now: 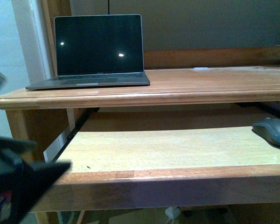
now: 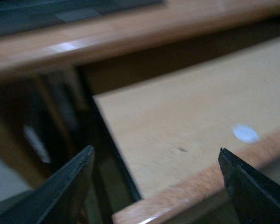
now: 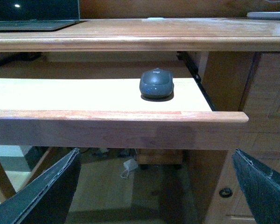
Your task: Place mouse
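The dark grey domed mouse (image 1: 274,131) lies on the pulled-out wooden tray (image 1: 168,175) at its right end, under the desk top. It also shows in the right wrist view (image 3: 156,84), near the tray's right rail. My right gripper (image 3: 154,186) is open and empty, below and in front of the tray's front edge, apart from the mouse. My left gripper (image 2: 156,186) is open and empty at the tray's front left corner; it shows blurred at the lower left of the front view (image 1: 23,182).
An open laptop (image 1: 95,51) with a dark screen stands on the desk top (image 1: 200,86) at the left. A small white flat thing (image 1: 201,69) lies further back on the desk. A white round spot (image 2: 245,133) marks the tray. A cable and plug (image 3: 128,165) lie on the floor.
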### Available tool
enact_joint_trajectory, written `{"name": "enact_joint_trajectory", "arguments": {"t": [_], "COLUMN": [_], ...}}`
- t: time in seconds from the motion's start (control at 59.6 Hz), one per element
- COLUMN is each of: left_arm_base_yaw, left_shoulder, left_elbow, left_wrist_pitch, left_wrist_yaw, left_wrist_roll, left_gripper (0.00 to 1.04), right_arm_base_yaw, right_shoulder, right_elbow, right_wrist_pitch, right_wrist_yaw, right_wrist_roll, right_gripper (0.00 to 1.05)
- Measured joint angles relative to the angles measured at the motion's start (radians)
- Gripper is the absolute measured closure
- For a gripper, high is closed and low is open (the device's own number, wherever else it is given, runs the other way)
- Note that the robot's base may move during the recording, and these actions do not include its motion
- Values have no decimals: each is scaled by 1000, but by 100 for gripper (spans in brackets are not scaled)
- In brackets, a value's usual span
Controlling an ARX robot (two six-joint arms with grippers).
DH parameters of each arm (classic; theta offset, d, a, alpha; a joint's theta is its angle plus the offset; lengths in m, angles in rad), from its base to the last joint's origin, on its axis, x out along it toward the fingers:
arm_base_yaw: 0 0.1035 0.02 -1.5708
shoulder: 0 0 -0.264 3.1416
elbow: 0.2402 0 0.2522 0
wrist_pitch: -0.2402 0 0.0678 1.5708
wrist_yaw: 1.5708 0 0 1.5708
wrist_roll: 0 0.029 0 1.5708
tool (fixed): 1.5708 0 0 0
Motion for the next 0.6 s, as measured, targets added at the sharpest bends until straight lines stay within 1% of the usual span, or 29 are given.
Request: {"name": "enact_joint_trajectory", "arguments": {"t": [0.017,0.034,0.05,0.067,0.084,0.101,0.134,0.185,0.201,0.302,0.369,0.386,0.419,0.436,0.453,0.486,0.52,0.604], "left_arm_base_yaw": [-2,-3,-4,-4,-4,-2,5,14,21,46,64,66,82,91,113,143,168,185], "left_shoulder": [-60,-94,-157,-221,-284,-362,-447,-502,-520,-571,-598,-602,-619,-624,-634,-647,-662,-694], "left_elbow": [-29,-44,-70,-97,-121,-153,-182,-196,-199,-220,-240,-242,-251,-253,-258,-264,-270,-282], "left_wrist_pitch": [-23,-42,-81,-126,-168,-212,-239,-246,-248,-261,-275,-277,-286,-289,-294,-302,-309,-327], "left_wrist_yaw": [-66,-100,-157,-201,-223,-229,-224,-214,-206,-179,-161,-159,-140,-125,-89,-60,-53,-48], "left_wrist_roll": [-11,-19,-30,-37,-44,-55,-61,-66,-68,-74,-76,-76,-79,-80,-81,-81,-81,-82], "left_gripper": [36,38,42,45,49,54,61,68,72,88,100,102,102,102,102,102,102,102], "right_arm_base_yaw": [0,0,0,0,0,14,37,30,24,20,44,49,68,73,83,97,117,153], "right_shoulder": [0,0,0,0,0,23,101,222,289,576,779,806,909,931,977,1040,1130,1291], "right_elbow": [0,0,0,0,0,8,39,79,102,227,337,353,413,427,460,509,568,677], "right_wrist_pitch": [0,0,0,0,0,-27,-40,14,55,254,372,386,434,440,446,447,448,436], "right_wrist_yaw": [1,1,3,3,3,61,169,253,273,305,325,332,355,357,360,364,379,414], "right_wrist_roll": [0,0,0,0,0,32,94,148,163,195,184,182,158,155,148,135,110,48], "right_gripper": [7,7,7,7,7,7,7,7,7,7,7,7,7,7,7,7,7,7]}}
